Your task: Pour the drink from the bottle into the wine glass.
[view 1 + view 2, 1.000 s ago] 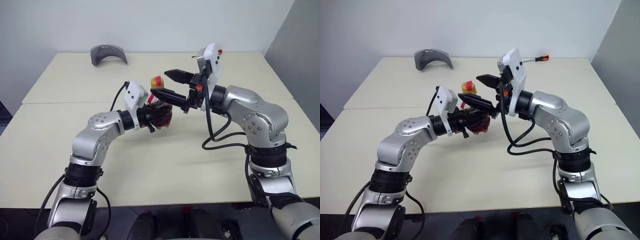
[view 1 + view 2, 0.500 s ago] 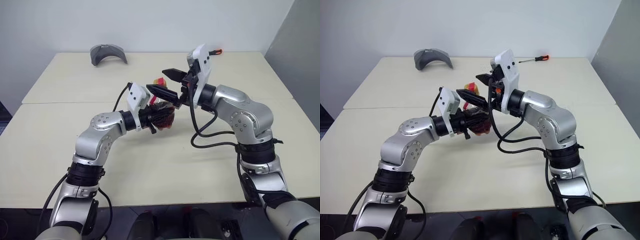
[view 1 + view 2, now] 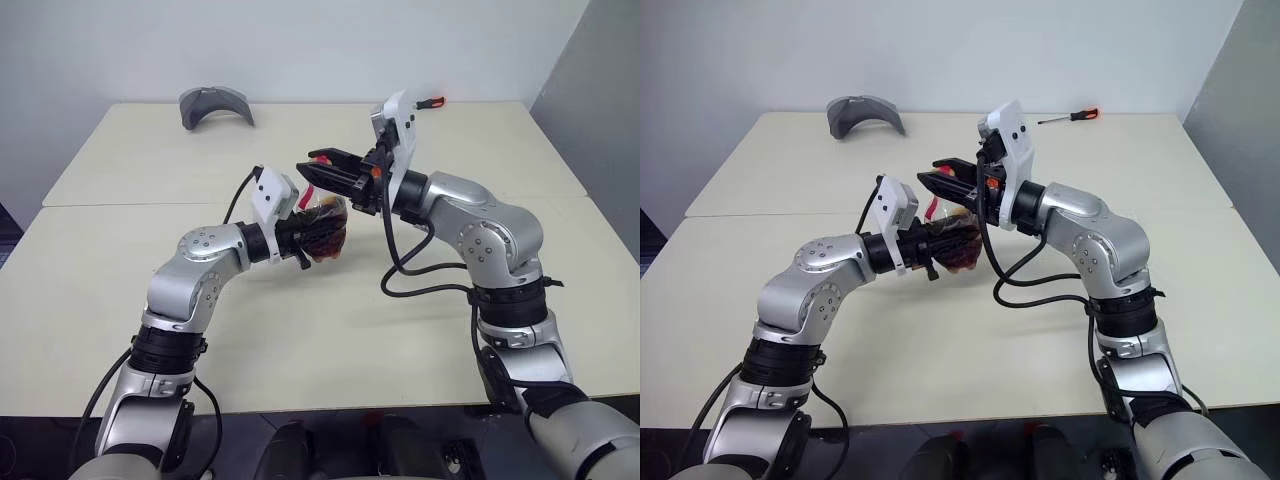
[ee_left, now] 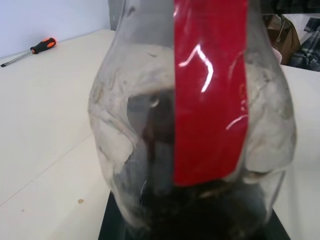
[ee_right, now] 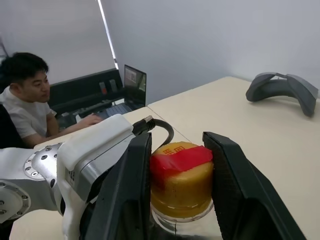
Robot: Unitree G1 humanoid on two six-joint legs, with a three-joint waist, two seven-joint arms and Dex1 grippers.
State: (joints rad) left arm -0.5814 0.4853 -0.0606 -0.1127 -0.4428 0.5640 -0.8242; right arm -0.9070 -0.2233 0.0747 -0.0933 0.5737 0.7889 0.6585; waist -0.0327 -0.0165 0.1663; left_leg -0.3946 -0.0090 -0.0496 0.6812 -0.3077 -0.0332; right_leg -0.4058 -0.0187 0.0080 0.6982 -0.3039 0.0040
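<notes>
Left claw [image 3: 312, 238] was clenched on the bottle [image 3: 325, 228], held upright above mid-worktop [image 3: 120, 270]. Right claw [image 5: 177, 195] came in level from the right, fingers [image 5: 131, 195] flanking the yellow cap [image 5: 181, 179]; whether it gripped was unclear.

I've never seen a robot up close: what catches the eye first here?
Mid-table, the left gripper holds a small bottle of dark drink, while the right gripper has its fingers around the yellow cap. Farther back lie a grey curved object and a screwdriver.
</notes>
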